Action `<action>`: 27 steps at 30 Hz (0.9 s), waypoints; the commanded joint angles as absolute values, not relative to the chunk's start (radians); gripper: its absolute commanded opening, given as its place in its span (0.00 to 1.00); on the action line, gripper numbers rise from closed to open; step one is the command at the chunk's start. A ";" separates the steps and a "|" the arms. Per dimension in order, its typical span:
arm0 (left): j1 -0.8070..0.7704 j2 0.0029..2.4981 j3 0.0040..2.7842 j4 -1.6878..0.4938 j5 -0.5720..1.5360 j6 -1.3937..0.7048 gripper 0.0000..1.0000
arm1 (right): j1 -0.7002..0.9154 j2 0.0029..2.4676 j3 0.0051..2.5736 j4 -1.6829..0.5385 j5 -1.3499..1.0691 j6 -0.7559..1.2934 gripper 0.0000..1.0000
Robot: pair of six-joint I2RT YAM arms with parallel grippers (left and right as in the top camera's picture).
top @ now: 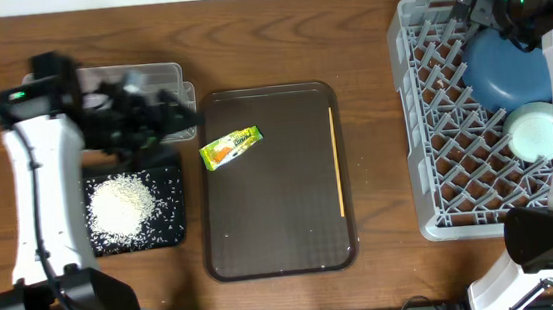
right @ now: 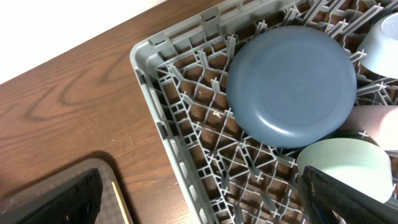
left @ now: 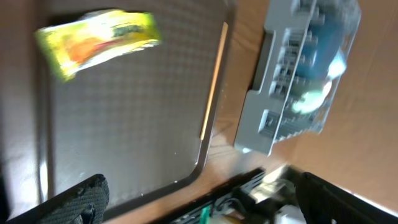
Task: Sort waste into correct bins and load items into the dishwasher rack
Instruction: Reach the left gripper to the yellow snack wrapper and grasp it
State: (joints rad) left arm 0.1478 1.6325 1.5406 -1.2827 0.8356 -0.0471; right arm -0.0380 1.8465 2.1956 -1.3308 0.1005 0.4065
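The yellow-green wrapper (top: 231, 147) lies on the brown serving tray (top: 279, 245), and the thin wooden stick (top: 336, 160) lies along the tray's right side. My left gripper (top: 178, 118) is open and empty over the clear tub (top: 154, 73); its view shows the wrapper (left: 96, 40) and the stick (left: 211, 87), blurred. A whitish lump (top: 135, 82) in the tub may be the tissue. The rice heap (top: 120, 204) covers part of the black tray (top: 173, 229). The grey rack (top: 423, 112) holds the dark-blue dish (right: 289, 84), mint bowl (right: 342, 165), light-blue bowl (right: 382, 34) and pink cup (right: 373, 118). My right gripper (right: 202, 196) is open and empty above the rack's far end.
Loose grains are scattered across the black tray around the heap. The brown tray sits between the bins and the rack, with a strip of bare wooden table (top: 378, 166) on its right. The right arm (top: 504, 0) hangs over the rack's far corner.
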 commanded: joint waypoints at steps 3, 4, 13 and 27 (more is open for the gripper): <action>-0.032 1.616 1.557 -1.179 0.737 0.031 0.98 | -0.039 1.853 2.196 -1.332 0.112 0.411 0.99; -0.069 1.616 1.557 -1.155 0.659 0.031 0.98 | -0.039 1.853 2.196 -1.332 0.112 0.411 0.99; -0.326 1.662 1.554 -1.016 -0.098 0.128 0.98 | -0.039 1.853 2.196 -1.332 0.112 0.411 0.99; -0.340 1.917 1.547 -0.963 -0.030 0.299 0.88 | -0.039 1.853 2.196 -1.332 0.112 0.411 0.99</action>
State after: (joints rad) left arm -0.3397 1.8797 1.5406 -0.9756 -0.0322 0.2329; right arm -0.0380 1.8465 2.1956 -1.3308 0.1024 0.4065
